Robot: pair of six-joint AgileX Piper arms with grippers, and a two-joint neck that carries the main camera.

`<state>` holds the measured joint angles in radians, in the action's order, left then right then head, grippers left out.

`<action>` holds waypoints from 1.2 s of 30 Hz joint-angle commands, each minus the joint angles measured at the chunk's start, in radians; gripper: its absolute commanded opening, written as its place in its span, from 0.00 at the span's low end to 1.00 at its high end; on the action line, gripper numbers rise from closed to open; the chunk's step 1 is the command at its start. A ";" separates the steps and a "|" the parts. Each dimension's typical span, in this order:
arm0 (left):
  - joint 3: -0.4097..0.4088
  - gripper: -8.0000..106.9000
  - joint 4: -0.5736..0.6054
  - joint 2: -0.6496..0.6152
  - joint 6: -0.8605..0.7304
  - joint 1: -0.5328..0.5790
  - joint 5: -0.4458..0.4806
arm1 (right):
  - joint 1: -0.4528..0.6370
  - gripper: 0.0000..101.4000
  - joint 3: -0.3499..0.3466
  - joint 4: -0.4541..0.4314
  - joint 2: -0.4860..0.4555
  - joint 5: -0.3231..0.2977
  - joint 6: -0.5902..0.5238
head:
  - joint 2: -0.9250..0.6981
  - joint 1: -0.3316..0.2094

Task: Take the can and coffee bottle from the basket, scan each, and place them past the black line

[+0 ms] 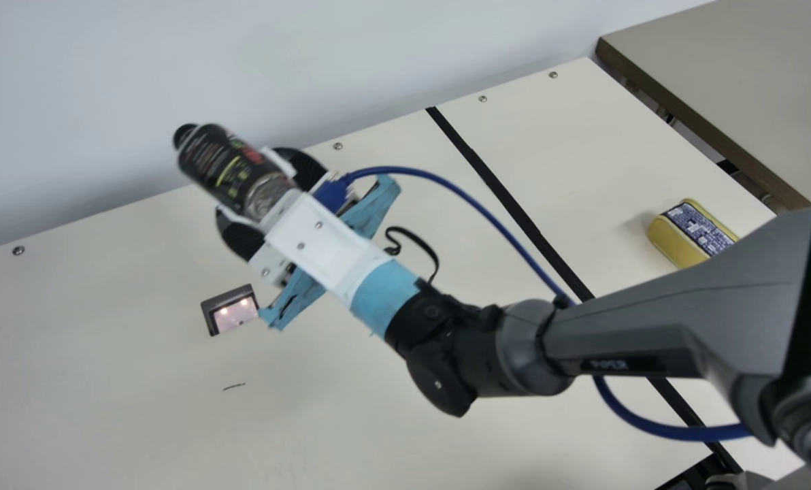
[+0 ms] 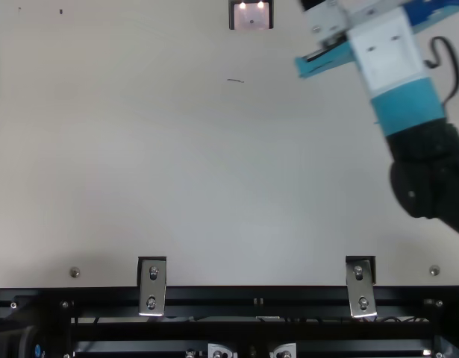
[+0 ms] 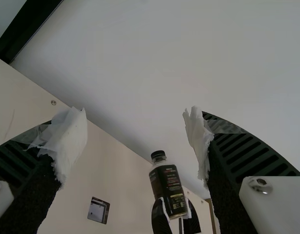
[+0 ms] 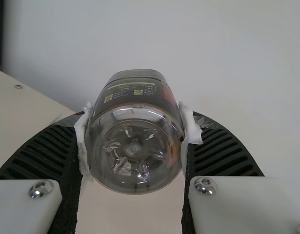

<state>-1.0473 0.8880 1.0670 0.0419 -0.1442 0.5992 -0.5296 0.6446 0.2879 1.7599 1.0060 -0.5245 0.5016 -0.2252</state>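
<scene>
Black coffee bottle (image 1: 223, 167) pinched in right gripper (image 1: 254, 189), left of black line (image 1: 501, 186); left gripper (image 3: 135, 131) spread. Likely scanning; next: carry bottle past black line.

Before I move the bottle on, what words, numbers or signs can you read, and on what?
None legible enough to quote.
Bottle, label: pale, yellow and red print, too blurred.
Yellow block, dark label: pale print, too small.
Right arm, dark strip: pale lettering, too blurred.
Black part at the top view's lower left: blue mark, too small.
</scene>
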 commanded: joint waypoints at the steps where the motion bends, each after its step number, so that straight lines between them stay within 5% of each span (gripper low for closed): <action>1: 0.000 0.85 0.000 0.000 0.000 0.000 0.000 | 0.049 0.00 -0.018 -0.004 -0.014 0.003 -0.006 | 0.011 -0.005; 14: 0.000 0.85 0.000 0.000 0.000 0.000 0.000 | 0.309 0.00 -0.134 -0.048 -0.095 0.017 -0.028 | 0.172 -0.017; 31: 0.000 0.85 0.000 0.000 0.000 0.000 0.000 | 0.677 0.00 -0.240 -0.239 -0.140 0.053 0.033 | 0.459 -0.162; 36: 0.000 0.85 0.000 0.000 0.000 0.000 0.000 | 0.772 0.00 -0.253 -0.288 -0.131 0.077 0.041 | 0.459 -0.162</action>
<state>-1.0473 0.8880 1.0670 0.0419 -0.1442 0.5992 0.2053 0.3948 0.0111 1.6247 1.0782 -0.4836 0.9418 -0.3583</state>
